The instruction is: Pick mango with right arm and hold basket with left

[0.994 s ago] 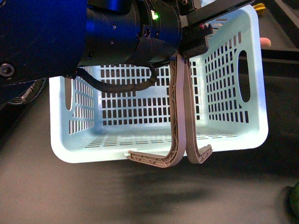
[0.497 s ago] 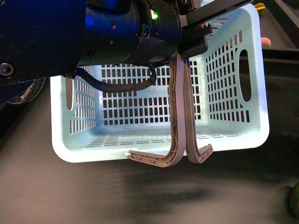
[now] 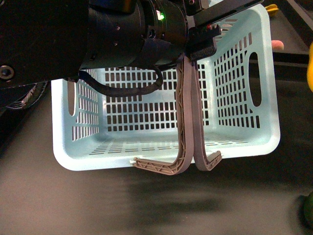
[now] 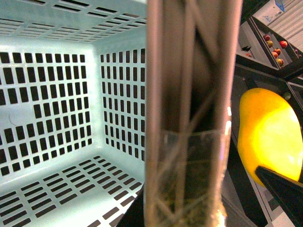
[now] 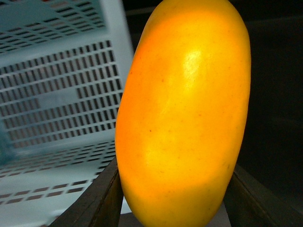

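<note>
**Right wrist view: mango clamped, basket held by its handles**

Right wrist view shows the right pincer (image 5: 175,201) closed on the mango (image 5: 182,113). A dark finger (image 5: 92,203) presses on each flank of the fruit, and the yellow-orange oval reaches well past the fingertips. Beyond the mango is the slotted aqua wall of the basket (image 5: 57,90), near the fruit but apart from it.

The left pincer (image 3: 201,45) is clamped on the two grey-brown ribbed handles (image 3: 188,122), which are squeezed together side by side in its grip. Below the grip the handles run down to the basket's near rim, where they curl outward to either side. The basket (image 3: 73,147) sits below this pincer, with its open mouth turned toward the front camera.

In the left wrist view the handles fill the middle of the frame. The basket's slotted floor and walls lie on one side of them. The mango lies on the other side, outside the basket, with a dark fingertip (image 4: 284,189) of the right pincer against it.

In the front view the mango is only a yellow sliver at the frame's edge, on the right arm's side. Farther out, a dark green fruit (image 3: 308,210) lies on the dark table (image 3: 146,205).
</note>
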Available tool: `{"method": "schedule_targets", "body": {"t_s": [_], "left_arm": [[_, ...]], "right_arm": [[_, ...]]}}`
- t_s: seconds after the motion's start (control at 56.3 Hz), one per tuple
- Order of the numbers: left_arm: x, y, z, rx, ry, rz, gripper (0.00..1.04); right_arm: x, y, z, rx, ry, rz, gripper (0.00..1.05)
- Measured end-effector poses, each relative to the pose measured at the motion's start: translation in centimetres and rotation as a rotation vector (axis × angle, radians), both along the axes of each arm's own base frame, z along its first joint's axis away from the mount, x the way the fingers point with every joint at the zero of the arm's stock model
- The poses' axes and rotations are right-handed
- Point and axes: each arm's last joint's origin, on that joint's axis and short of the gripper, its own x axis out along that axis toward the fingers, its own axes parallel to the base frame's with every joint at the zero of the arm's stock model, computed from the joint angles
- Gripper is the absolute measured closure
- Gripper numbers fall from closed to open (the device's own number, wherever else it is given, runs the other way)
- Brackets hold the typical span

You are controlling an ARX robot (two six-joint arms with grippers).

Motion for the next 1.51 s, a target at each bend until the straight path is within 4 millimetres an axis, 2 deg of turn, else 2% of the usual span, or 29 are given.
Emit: {"method": "schedule_targets", "body": {"t_s": [0.195, 0.373, 0.728, 0.87, 0.958, 1.207, 1.367, 1.509], "left_arm": [[0.0, 0.0, 0.0, 0.001, 0.0, 0.001, 0.99], [0.0, 0.0, 0.0, -0.001, 0.0, -0.001, 0.99], [0.0, 0.0, 0.0, -0.001, 0.001, 0.001, 0.99], [0.0, 0.0, 0.0, -0.002, 0.001, 0.001, 0.99], [0.0, 0.0, 0.0, -0.002, 0.001, 0.001, 0.99], [0.0, 0.0, 0.0, 0.0, 0.002, -0.01, 0.99], [0.0, 0.0, 0.0, -0.001, 0.005, 0.003, 0.99], [0.1, 0.1, 0.0, 0.003, 0.003, 0.01, 0.99]], "right_arm": [[-0.4, 3.3, 0.0, 0.009, 0.02, 0.122, 0.54], [1.1, 5.8, -1.2, 0.01, 0.062, 0.152, 0.54], [2.9, 6.4, -4.2, -0.002, 0.144, 0.117, 0.54], [3.4, 6.5, -4.8, 0.0, 0.15, 0.11, 0.54], [3.5, 6.6, -4.9, 0.005, 0.146, 0.107, 0.41], [3.9, 6.6, -3.9, 0.025, 0.102, 0.089, 0.07], [3.2, 6.2, -1.6, 0.036, 0.02, 0.061, 0.09], [1.1, 4.7, 0.9, 0.028, -0.05, -0.007, 0.08]]}}
